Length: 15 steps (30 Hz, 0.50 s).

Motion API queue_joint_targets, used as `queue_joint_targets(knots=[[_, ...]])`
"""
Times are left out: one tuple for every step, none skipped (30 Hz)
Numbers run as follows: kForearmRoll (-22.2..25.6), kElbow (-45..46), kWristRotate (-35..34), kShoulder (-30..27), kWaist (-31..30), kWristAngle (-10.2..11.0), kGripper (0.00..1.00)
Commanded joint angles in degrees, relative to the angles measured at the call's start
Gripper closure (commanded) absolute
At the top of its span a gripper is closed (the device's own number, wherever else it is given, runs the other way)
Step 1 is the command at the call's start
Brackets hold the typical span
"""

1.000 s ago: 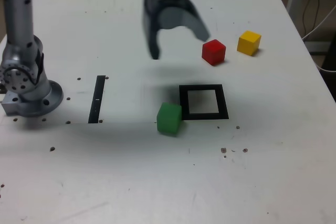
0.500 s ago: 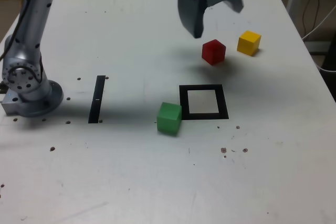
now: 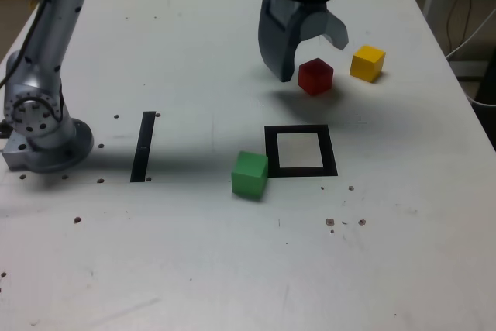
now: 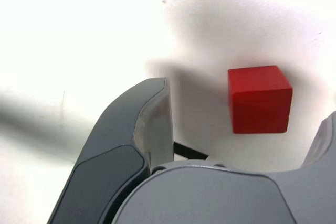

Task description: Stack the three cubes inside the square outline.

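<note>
In the exterior view the arm's base (image 3: 43, 133) sits at the left edge of the white bench (image 3: 194, 253), and the silver arm rises from it out of the top of the picture, coming back down at the far middle. There the tool (image 3: 314, 56) points down at the bench with its two dark fingers spread wide apart and nothing between them. A thin black strip (image 3: 143, 146) lies just right of the base. Further right, the green cube (image 3: 249, 174) rests at the near left corner of the square outline (image 3: 300, 151), touching or nearly touching its frame. The red cube (image 3: 315, 76) sits beyond the outline, just beside the tool's left finger and below the gap between the fingers. In the wrist view the red cube (image 4: 259, 98) lies between the two fingers, untouched. The yellow cube (image 3: 367, 63) stands near the red one, on its right.
</note>
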Motion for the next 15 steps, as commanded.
queue_joint_targets(knots=[[-0.57, 0.02, -0.26, 0.72, 0.16, 0.64, 0.03], [-0.85, -0.01, -0.4, 0.99, 0.16, 0.96, 0.04], [-1.1, -0.09, -0.55, 1.28, 0.16, 1.24, 0.05], [-1.33, -0.21, -0.71, 1.6, 0.16, 1.47, 0.05], [-1.53, -0.34, -0.88, 1.92, 0.16, 1.63, 0.06], [-1.71, -0.48, -1.06, 2.23, 0.16, 1.74, 0.07], [-1.85, -0.62, -1.2, 2.53, 0.18, 1.81, 0.07], [-1.97, -0.75, -1.31, 2.8, 0.19, 1.85, 0.07], [-2.03, -0.85, -1.43, 3.03, 0.21, 1.9, 0.08], [-2.07, -0.92, -1.54, 3.23, 0.23, 1.95, 0.08], [-2.07, -0.95, -1.64, 3.41, 0.26, 2.02, 0.08], [-1.99, -0.97, -1.71, 3.6, 0.29, 2.12, 0.09], [-1.88, -0.97, -1.76, 3.8, 0.31, 2.22, 0.09], [-1.76, -0.95, -1.79, 4.0, 0.32, 2.31, 0.1], [-1.62, -0.95, -1.82, 4.2, 0.34, 2.39, 0.11]])
